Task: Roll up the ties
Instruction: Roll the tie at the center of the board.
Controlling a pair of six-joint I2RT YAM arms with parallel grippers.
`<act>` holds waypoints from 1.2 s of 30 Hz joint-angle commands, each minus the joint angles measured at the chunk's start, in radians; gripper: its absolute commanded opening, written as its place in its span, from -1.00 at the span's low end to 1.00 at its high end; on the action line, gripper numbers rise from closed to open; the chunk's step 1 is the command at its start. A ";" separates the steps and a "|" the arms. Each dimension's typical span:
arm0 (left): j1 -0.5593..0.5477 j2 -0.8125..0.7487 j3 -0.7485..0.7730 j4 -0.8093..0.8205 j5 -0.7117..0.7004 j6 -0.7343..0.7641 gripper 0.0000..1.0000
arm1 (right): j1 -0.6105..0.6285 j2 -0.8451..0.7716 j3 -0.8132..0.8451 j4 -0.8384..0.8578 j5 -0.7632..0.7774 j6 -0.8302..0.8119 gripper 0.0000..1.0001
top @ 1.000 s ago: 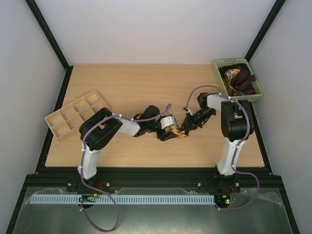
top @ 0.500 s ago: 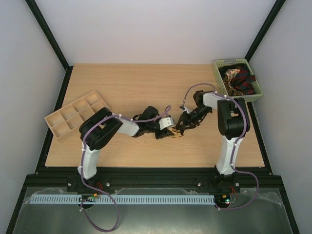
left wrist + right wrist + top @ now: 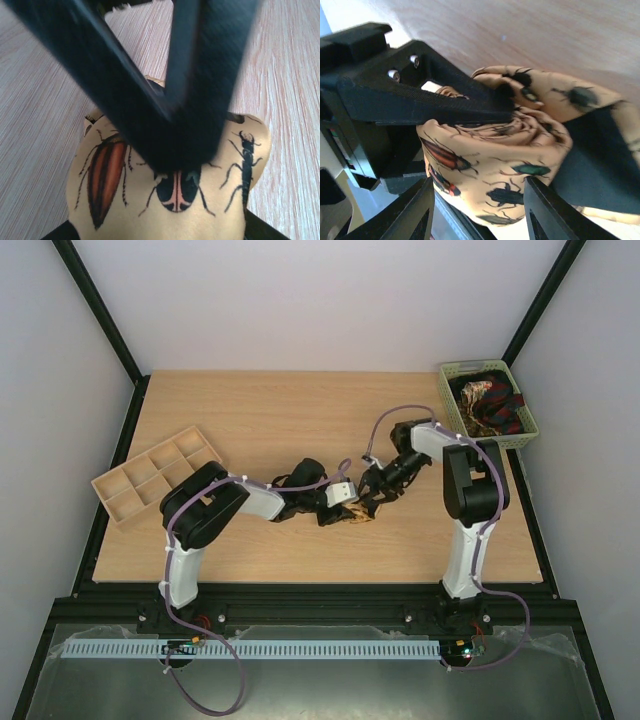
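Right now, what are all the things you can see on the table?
tan fabric tie with beetle prints: one, tan with dark and red beetles, partly rolled, mid-table
green lattice basket: one, pale green, far right corner
bundled ties: several, count unclear, dark red, black and cream, inside the basket
tan divided tray: one, tan, left table edge
wooden table: one, light wood, under everything
left gripper: one, black, clamped on the tie roll
right gripper: one, black, fingers open either side of the roll
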 commanded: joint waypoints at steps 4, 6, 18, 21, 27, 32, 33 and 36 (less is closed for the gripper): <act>-0.005 0.022 -0.013 -0.139 -0.029 0.013 -0.21 | 0.052 0.036 -0.038 0.066 0.073 0.085 -0.11; -0.005 0.022 -0.009 -0.143 -0.031 0.014 -0.20 | 0.053 0.049 -0.043 0.078 0.119 0.085 -0.32; -0.008 0.007 0.042 -0.062 0.059 -0.038 0.24 | -0.046 0.071 -0.132 0.143 0.281 0.022 -0.97; -0.020 0.046 0.080 -0.053 0.059 -0.061 0.24 | -0.054 0.076 -0.125 0.155 0.283 0.027 -0.97; -0.039 0.115 0.129 -0.065 0.035 -0.050 0.10 | -0.053 0.083 -0.110 0.153 0.237 0.042 -0.97; -0.036 0.104 0.075 -0.124 0.001 0.019 -0.23 | -0.065 0.054 -0.086 0.087 0.222 0.011 -0.44; -0.034 0.094 0.049 -0.125 -0.001 0.034 -0.28 | -0.078 0.050 -0.077 0.067 0.211 0.006 -0.33; -0.027 0.079 -0.010 -0.119 -0.014 0.066 -0.35 | -0.123 0.041 -0.045 0.002 0.161 -0.015 -0.07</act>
